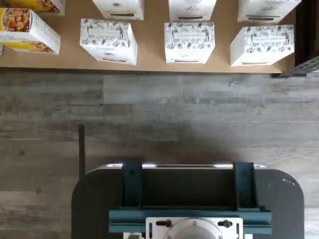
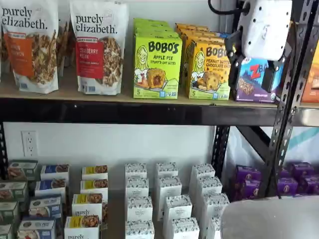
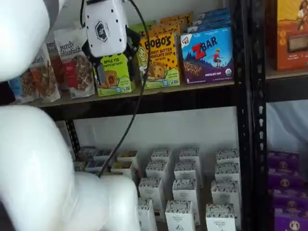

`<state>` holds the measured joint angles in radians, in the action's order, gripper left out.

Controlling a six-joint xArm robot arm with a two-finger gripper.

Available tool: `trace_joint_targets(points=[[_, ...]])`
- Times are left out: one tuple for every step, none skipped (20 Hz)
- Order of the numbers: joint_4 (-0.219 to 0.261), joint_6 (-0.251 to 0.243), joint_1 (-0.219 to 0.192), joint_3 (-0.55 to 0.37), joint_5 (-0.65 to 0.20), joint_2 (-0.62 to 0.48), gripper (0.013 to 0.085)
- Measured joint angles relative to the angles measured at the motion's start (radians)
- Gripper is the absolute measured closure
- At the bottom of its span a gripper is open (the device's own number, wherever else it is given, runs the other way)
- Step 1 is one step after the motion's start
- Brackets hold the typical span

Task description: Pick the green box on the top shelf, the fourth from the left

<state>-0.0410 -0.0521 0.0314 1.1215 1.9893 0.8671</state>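
The green box (image 2: 157, 64), a lime Bobo's Apple Pie carton, stands upright on the top shelf (image 2: 99, 112) at the front of a row of like cartons. My gripper (image 2: 251, 74) hangs out in front of the shelf, open, with a plain gap between its black fingers and nothing in them. In a shelf view it sits to the right of the green box, over the blue carton. In a shelf view its white body (image 3: 105, 29) covers the upper part of the green box (image 3: 115, 74). The wrist view shows only floor and a lower shelf, not the green box.
A yellow-orange Bobo's carton (image 2: 212, 69) and a blue Zbar box (image 2: 256, 82) stand right of the green box, granola bags (image 2: 99, 47) to its left. A black upright (image 2: 289, 99) rises at the right. White boxes (image 2: 169, 199) fill the lower shelf. My white arm (image 3: 38, 168) fills one view's near left.
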Motion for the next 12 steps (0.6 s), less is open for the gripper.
trace_joint_targets(points=[[-0.01,0.005,-0.009,-0.001,-0.001,0.001,0.013],[-0.025,0.012,-0.024,-0.003,-0.003,0.003,0.013],[-0.033,0.016,-0.031,-0.005,-0.007,0.005,0.013],[-0.038,0.019,-0.034,-0.005,-0.009,0.007,0.013],[-0.039,0.019,-0.035,-0.005,-0.009,0.007,0.013],[-0.04,0.019,-0.035,-0.005,-0.009,0.007,0.013],[-0.04,0.019,-0.034,-0.004,-0.007,0.006,0.013],[-0.039,0.018,-0.034,-0.004,-0.006,0.006,0.013],[-0.039,0.017,-0.032,-0.004,-0.007,0.006,0.013],[-0.039,0.015,-0.03,-0.006,-0.009,0.008,0.013],[-0.041,0.013,-0.029,-0.008,-0.014,0.011,0.013],[-0.044,0.012,-0.028,-0.011,-0.021,0.015,0.013]])
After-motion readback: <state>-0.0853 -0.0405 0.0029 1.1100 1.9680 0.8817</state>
